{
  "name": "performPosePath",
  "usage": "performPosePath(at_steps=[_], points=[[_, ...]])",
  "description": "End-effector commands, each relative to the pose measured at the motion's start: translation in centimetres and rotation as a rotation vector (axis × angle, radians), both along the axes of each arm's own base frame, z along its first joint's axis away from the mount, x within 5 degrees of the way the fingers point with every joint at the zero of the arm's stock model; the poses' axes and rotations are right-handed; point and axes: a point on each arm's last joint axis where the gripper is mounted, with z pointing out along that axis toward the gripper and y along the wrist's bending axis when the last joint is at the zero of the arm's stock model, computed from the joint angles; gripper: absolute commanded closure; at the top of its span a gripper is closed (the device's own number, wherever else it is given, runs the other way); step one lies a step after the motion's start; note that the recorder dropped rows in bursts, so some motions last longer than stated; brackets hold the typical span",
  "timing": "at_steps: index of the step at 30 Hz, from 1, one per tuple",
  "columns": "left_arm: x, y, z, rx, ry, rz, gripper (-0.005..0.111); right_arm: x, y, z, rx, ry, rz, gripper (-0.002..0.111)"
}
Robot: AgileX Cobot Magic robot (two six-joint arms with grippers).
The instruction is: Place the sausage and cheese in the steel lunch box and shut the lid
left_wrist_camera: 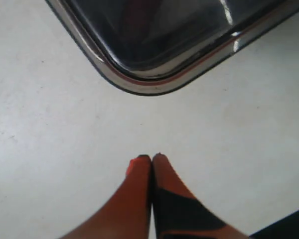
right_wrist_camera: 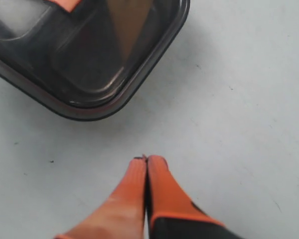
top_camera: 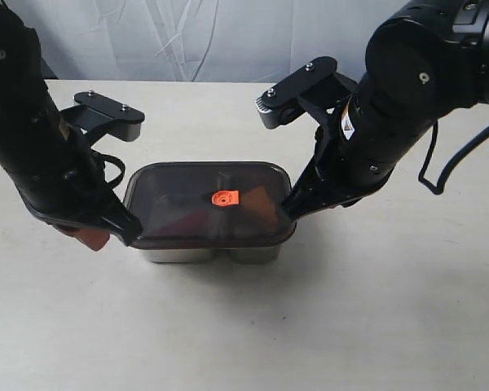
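The steel lunch box (top_camera: 179,255) stands mid-table with the dark translucent lid (top_camera: 179,191) lying on top, its orange valve tab (top_camera: 224,198) at centre. Through the lid, the cheese (top_camera: 262,204) shows as a brownish wedge in the right compartment, also seen in the right wrist view as the cheese (right_wrist_camera: 127,25). A dim red shape in the left compartment looks like the sausage (top_camera: 165,217). My left gripper (left_wrist_camera: 151,157) is shut and empty, just off the lid's left corner (left_wrist_camera: 139,84). My right gripper (right_wrist_camera: 146,158) is shut and empty beside the lid's right corner (right_wrist_camera: 89,107).
The pale table (top_camera: 350,326) spreads all round the box. A white cloth backdrop (top_camera: 212,37) hangs behind the far edge. Both black arms lean in over the box's two ends, and a cable (top_camera: 440,163) loops at the right.
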Motion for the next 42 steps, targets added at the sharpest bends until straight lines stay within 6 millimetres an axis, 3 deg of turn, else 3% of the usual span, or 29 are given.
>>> performPosePath(at_steps=[1,12,25,31,36,42], points=[[0.3,-0.6,-1.8,-0.005,0.094,-0.024,0.107,0.5,0.4,0.4,0.037,-0.056,0.020,0.109],[2.3,-1.3,-5.7,0.018,0.107,0.012,0.107,0.5,0.5,0.5,0.047,-0.067,0.023,0.109],[3.0,-1.0,-5.8,0.045,0.029,0.046,0.107,0.6,0.5,0.5,0.050,-0.070,0.023,0.109],[2.5,-0.9,-5.8,0.062,0.082,0.042,0.107,0.6,0.4,0.5,0.039,-0.080,0.030,0.109],[1.9,-0.6,-4.9,0.069,0.102,0.039,0.107,0.6,0.4,0.5,0.036,-0.079,0.028,0.109],[1.6,-0.3,-1.7,0.023,-0.042,0.042,0.107,0.6,0.5,0.5,0.048,-0.079,0.026,0.109]])
